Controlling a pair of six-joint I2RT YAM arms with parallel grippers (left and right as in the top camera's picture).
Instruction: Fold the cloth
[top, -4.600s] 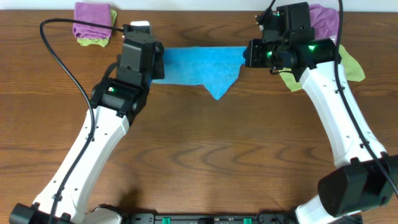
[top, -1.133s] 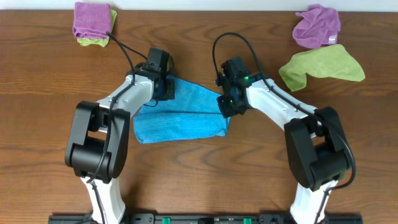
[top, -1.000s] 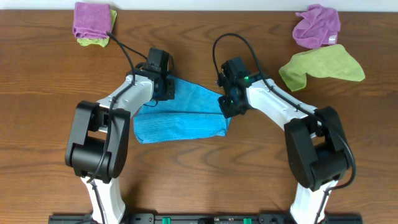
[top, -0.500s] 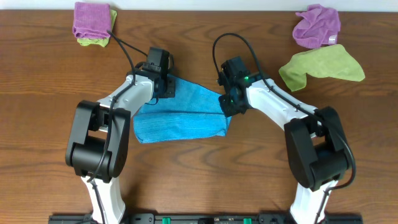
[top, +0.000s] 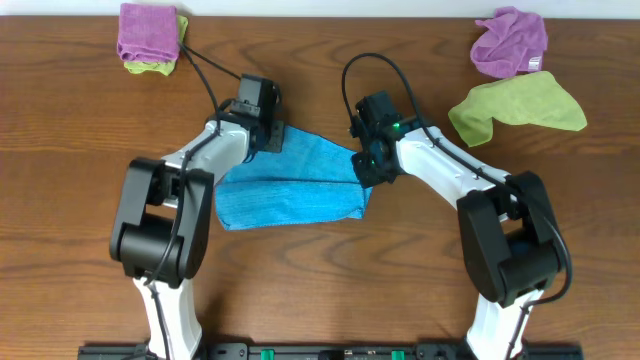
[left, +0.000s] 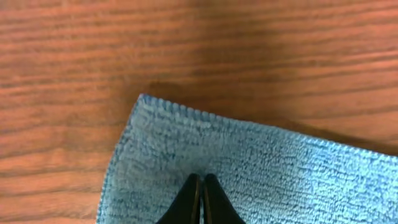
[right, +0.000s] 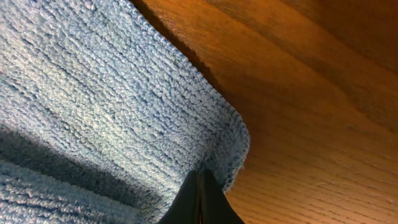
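Observation:
The sky-blue cloth (top: 290, 190) lies mid-table, partly doubled over, with its near half flat and a flap rising toward the far side. My left gripper (top: 272, 138) is shut on the flap's far left part. In the left wrist view its tips (left: 201, 177) sit pressed together in the pile of the cloth (left: 261, 168), a little in from the corner. My right gripper (top: 367, 172) is shut on the right corner. The right wrist view shows the cloth (right: 93, 93) puckering at the closed tips of that gripper (right: 200, 173).
A folded purple-on-green stack (top: 148, 35) sits at the far left. A crumpled purple cloth (top: 510, 42) and a lime-green cloth (top: 520, 105) lie at the far right. Bare wooden table (top: 320, 290) spreads in front of the blue cloth.
4.6 seconds ago the cloth hung stretched between both raised grippers; now it rests on the table. Over the last second the left gripper has shifted slightly toward the far side; the right has stayed put.

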